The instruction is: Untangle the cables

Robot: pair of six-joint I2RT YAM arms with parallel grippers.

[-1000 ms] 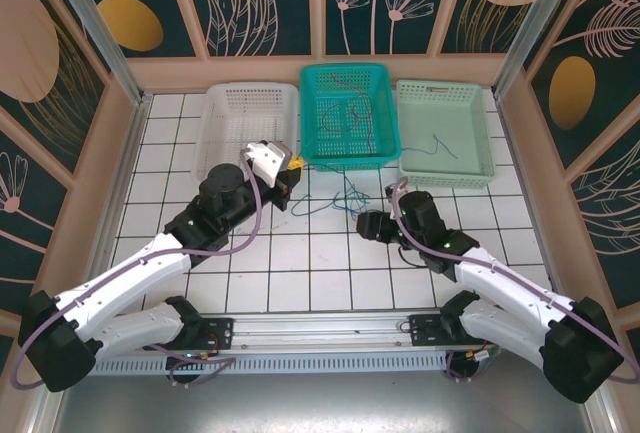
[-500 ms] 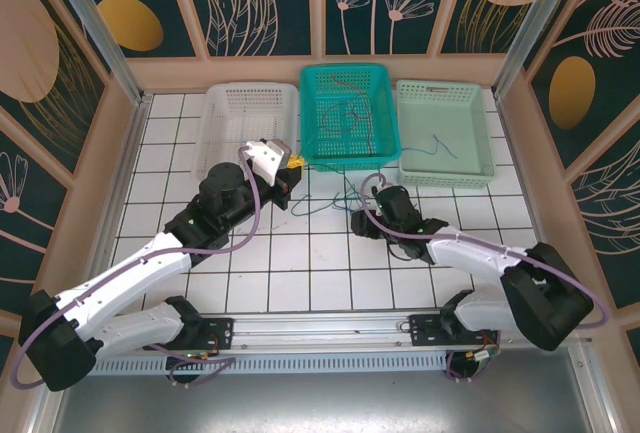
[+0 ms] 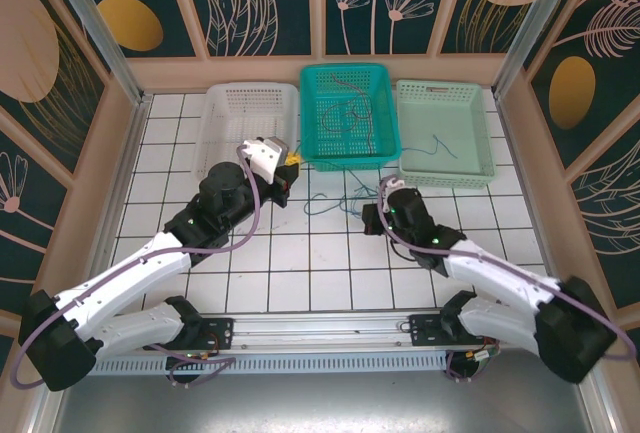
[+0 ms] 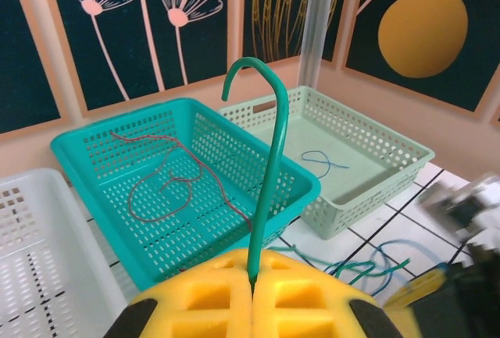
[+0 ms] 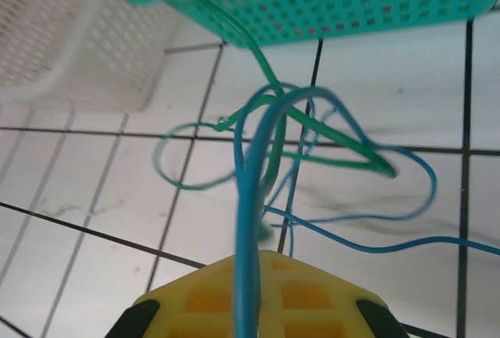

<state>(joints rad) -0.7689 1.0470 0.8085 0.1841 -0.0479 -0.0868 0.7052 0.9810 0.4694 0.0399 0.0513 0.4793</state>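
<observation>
1. Our right claw (image 5: 250, 295) has just snapped shut on the blue wire (image 5: 251, 197), just in front of the teal basket (image 3: 350, 160).
2. Our left claw (image 4: 251, 279) stays clamped on the green wire (image 4: 271, 143), at that basket's front-left corner.
3. Both wires still cross on the counter (image 3: 300, 273) before the basket; holding both, we judge pulling apart can begin.
4. A red wire (image 4: 168, 190) lies inside the basket.

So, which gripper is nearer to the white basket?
Left. The left gripper is just off the white basket's near right corner; the right gripper is farther away, in front of the teal basket.
</observation>
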